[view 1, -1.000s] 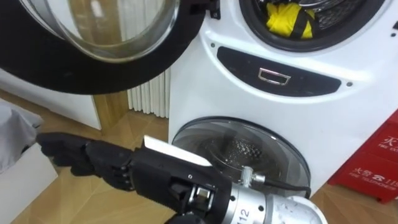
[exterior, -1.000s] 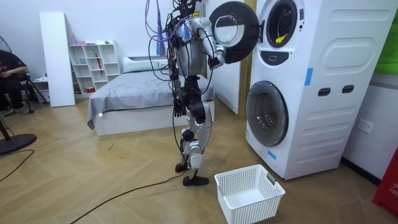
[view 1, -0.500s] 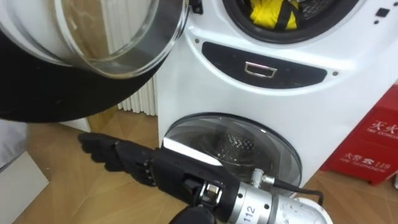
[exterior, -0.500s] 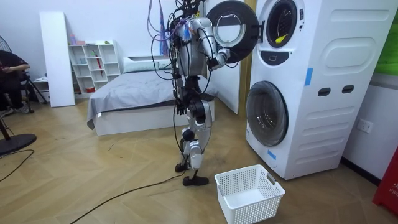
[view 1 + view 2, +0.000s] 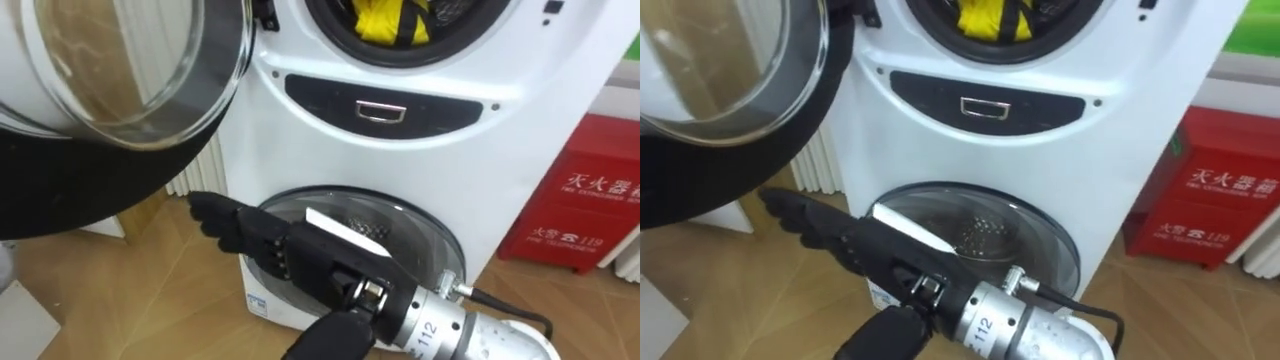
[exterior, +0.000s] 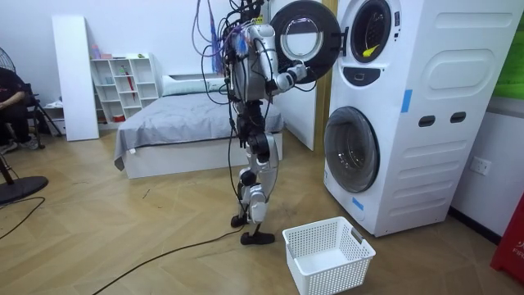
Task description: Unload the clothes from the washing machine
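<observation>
A yellow cloth with dark stripes (image 5: 388, 20) lies in the drum of the upper washing machine (image 6: 370, 33), whose round glass door (image 5: 110, 90) stands swung open to the left. My right hand (image 5: 238, 225) reaches in from the lower right, open, fingers straight and pointing left, holding nothing. It hovers below the open door and in front of the lower machine's closed door (image 5: 372, 225), well under the cloth. In the room view I stand facing the stacked machines, right hand (image 6: 296, 72) raised near the door, left hand (image 6: 239, 129) hanging at my side.
A white laundry basket (image 6: 327, 254) sits on the wood floor before the lower machine. A red box (image 5: 588, 200) stands right of the machines. A bed (image 6: 180, 123) and shelves are behind me; a person (image 6: 10, 98) sits at the room view's left.
My head view has swung right toward the machines. The right hand has moved right, still open.
</observation>
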You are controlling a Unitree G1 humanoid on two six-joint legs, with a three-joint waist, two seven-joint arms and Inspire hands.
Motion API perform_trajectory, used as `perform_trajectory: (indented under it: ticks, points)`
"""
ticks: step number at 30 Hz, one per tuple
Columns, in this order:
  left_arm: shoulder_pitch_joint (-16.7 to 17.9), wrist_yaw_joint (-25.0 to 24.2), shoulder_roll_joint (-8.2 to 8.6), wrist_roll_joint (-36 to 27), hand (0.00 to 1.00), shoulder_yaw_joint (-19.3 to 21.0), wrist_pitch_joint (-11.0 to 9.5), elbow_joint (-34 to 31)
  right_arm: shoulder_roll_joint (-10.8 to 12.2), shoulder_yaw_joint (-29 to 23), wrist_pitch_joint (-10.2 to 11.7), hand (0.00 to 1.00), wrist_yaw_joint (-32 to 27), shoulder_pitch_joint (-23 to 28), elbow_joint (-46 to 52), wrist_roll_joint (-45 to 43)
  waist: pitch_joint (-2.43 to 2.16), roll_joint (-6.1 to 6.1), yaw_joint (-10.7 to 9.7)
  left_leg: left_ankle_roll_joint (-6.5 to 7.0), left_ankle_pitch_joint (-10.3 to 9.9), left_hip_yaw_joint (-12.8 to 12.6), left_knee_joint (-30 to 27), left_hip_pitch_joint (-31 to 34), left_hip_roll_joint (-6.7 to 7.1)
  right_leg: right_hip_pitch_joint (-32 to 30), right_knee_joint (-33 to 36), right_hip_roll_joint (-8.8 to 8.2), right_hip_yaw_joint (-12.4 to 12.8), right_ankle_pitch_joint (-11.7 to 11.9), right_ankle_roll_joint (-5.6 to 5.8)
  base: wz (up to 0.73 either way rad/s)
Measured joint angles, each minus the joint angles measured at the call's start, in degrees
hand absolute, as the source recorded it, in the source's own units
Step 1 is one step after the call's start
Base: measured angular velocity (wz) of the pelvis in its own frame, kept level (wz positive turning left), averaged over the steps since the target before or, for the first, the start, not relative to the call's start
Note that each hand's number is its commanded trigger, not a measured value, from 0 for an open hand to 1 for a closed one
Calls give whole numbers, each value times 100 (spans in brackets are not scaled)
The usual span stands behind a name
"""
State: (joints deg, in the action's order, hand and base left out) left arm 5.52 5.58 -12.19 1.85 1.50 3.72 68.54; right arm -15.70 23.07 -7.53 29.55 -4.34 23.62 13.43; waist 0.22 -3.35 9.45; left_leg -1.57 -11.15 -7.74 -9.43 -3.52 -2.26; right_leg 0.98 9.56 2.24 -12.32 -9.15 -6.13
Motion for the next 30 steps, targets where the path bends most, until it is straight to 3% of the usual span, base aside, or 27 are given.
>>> perform_trajectory:
  ticks: [8,14,16,26,30]
  points:
    - [156,4,9,-10,0,73,-9,12,-9,-495,18,0,-271,327,20,-525,-26,-22,-168,15,-8,9,-3,-160,5,112,-3,-7,107,23,41,-4]
    - [293,7,13,5,0,74,-29,24,-10,-1311,22,0,-985,502,136,-1113,-26,42,-349,18,-11,-2,-1,-182,35,111,6,-4,160,30,51,-6]
    - [313,28,46,9,0,73,-38,23,-2,-1503,120,0,-1269,497,223,-1165,-38,66,-356,18,-10,-1,-1,-201,32,121,8,2,191,30,50,-8]
    - [359,122,132,66,0,79,18,119,115,-1610,178,0,-2012,400,226,-1158,-42,48,-290,18,-11,1,5,-205,39,121,-2,-2,213,27,54,-1]
    - [397,132,133,245,0,75,71,115,138,-1602,170,0,-2124,10,200,-1051,-22,29,-297,18,-11,1,5,-193,41,113,0,-5,203,25,57,0]
